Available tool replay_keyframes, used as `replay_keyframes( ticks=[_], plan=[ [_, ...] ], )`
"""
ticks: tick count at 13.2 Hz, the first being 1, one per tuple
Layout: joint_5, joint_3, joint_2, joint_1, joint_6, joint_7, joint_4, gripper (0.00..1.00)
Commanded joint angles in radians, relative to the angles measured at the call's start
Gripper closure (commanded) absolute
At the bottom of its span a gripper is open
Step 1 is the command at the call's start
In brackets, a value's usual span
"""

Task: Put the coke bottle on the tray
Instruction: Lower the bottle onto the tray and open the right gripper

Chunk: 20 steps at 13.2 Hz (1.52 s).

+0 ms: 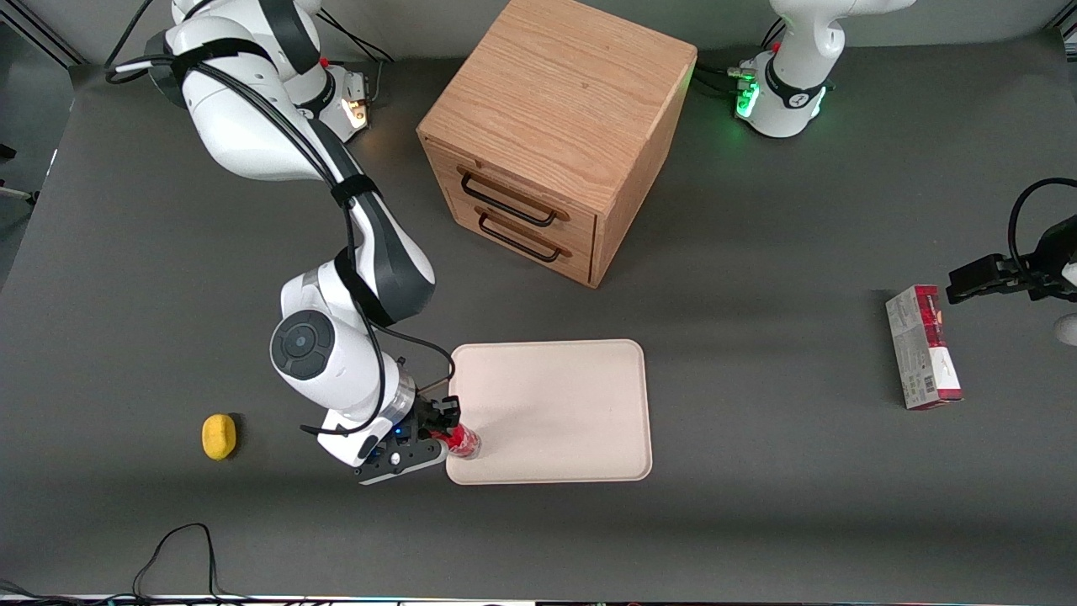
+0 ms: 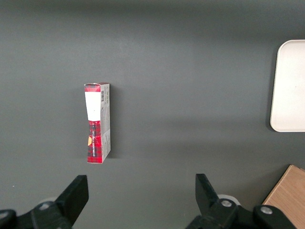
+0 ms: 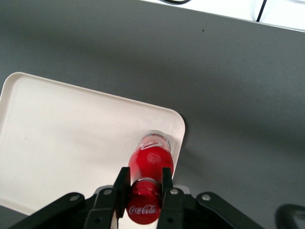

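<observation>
The coke bottle [image 1: 462, 440] is small, with a red cap, red label and clear base. It stands at the corner of the cream-white tray [image 1: 572, 404] that is nearest the front camera and toward the working arm's end. My gripper [image 1: 444, 436] is over that corner and shut on the bottle's cap and neck. In the right wrist view the fingers [image 3: 122, 183] press both sides of the red cap of the bottle [image 3: 150, 164], whose clear base is just inside the rim of the tray [image 3: 71, 138].
A wooden two-drawer cabinet [image 1: 559, 135] stands farther from the front camera than the tray. A yellow lemon-like object [image 1: 219, 436] lies toward the working arm's end. A red-and-grey carton [image 1: 923, 347] lies toward the parked arm's end, also in the left wrist view [image 2: 97, 122].
</observation>
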Motion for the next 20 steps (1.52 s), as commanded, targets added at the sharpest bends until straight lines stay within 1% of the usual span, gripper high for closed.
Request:
replay_keyframes(
  ticks=[1, 4, 6, 7, 9, 20],
  plan=[
    [0.014, -0.011, 0.017, 0.009, 0.021, 0.023, 0.029, 0.73],
    [0.012, -0.011, 0.020, 0.011, 0.023, 0.021, 0.031, 0.67],
    [-0.005, -0.011, 0.027, 0.016, 0.023, 0.023, 0.032, 0.65],
    [-0.011, -0.011, 0.029, 0.016, 0.023, 0.023, 0.034, 0.55],
    [-0.011, -0.011, 0.029, 0.016, 0.021, 0.024, 0.035, 0.00],
    [-0.009, -0.008, 0.021, 0.017, 0.018, 0.075, 0.035, 0.00]
  ],
)
